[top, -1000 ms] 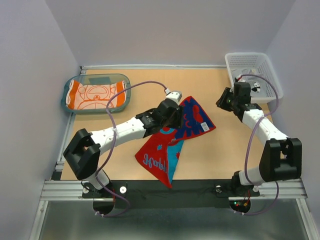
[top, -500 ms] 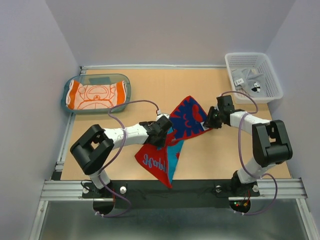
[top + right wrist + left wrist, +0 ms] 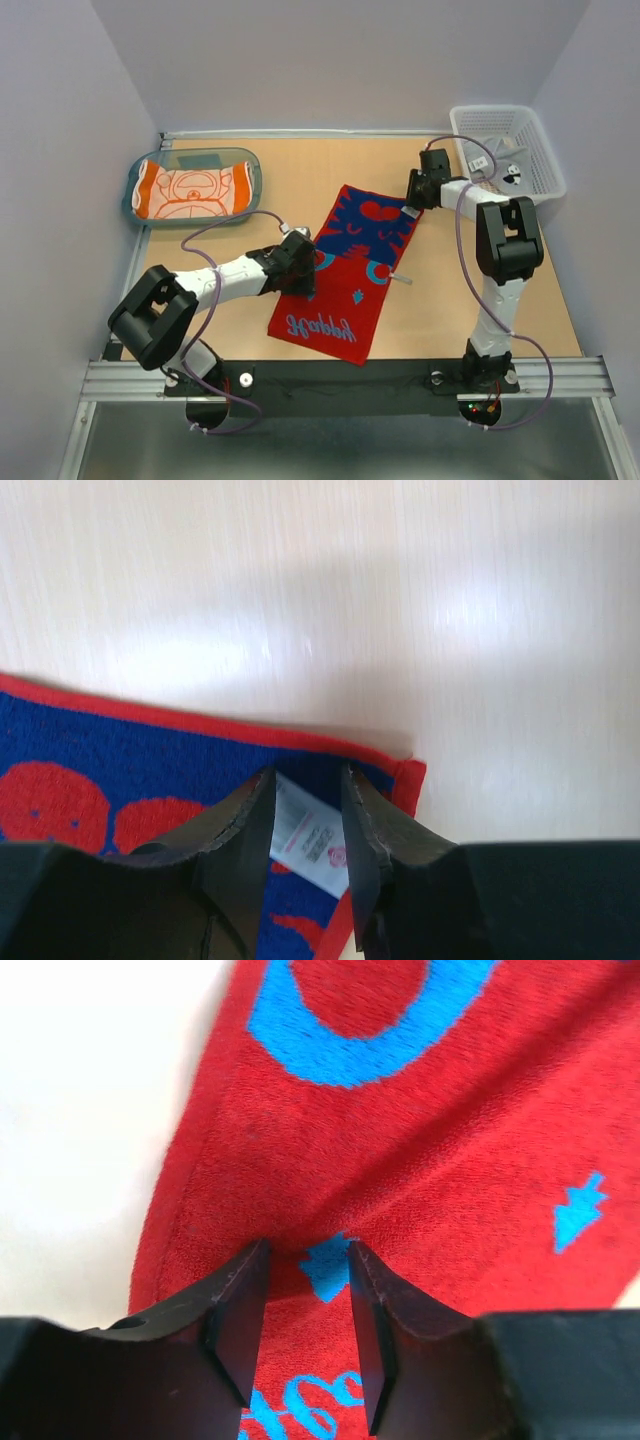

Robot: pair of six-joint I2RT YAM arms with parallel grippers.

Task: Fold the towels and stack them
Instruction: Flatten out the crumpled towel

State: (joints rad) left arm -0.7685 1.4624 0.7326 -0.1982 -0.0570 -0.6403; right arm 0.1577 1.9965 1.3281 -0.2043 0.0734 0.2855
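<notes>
A red towel with blue marks (image 3: 350, 285) lies spread flat at the table's middle, its far half blue with red shapes. My left gripper (image 3: 298, 265) rests on its left edge. In the left wrist view the left gripper (image 3: 305, 1250) stands open, red cloth (image 3: 450, 1140) under the gap. My right gripper (image 3: 411, 196) is at the towel's far right corner. In the right wrist view it (image 3: 308, 772) is open astride a white label (image 3: 312, 848) on the blue cloth (image 3: 120, 745). An orange towel (image 3: 190, 190) lies folded in the tray. A light grey towel (image 3: 490, 152) lies in the basket.
The translucent teal tray (image 3: 252, 176) sits at the far left of the table. The white mesh basket (image 3: 540, 175) stands at the far right corner, close behind the right arm. Bare wood shows on both sides of the red towel.
The red towel, lying twisted on the table before, now lies flat. The left gripper moved left and toward the near edge; the right gripper came down to the towel's far right corner. The right jaws widened slightly.
</notes>
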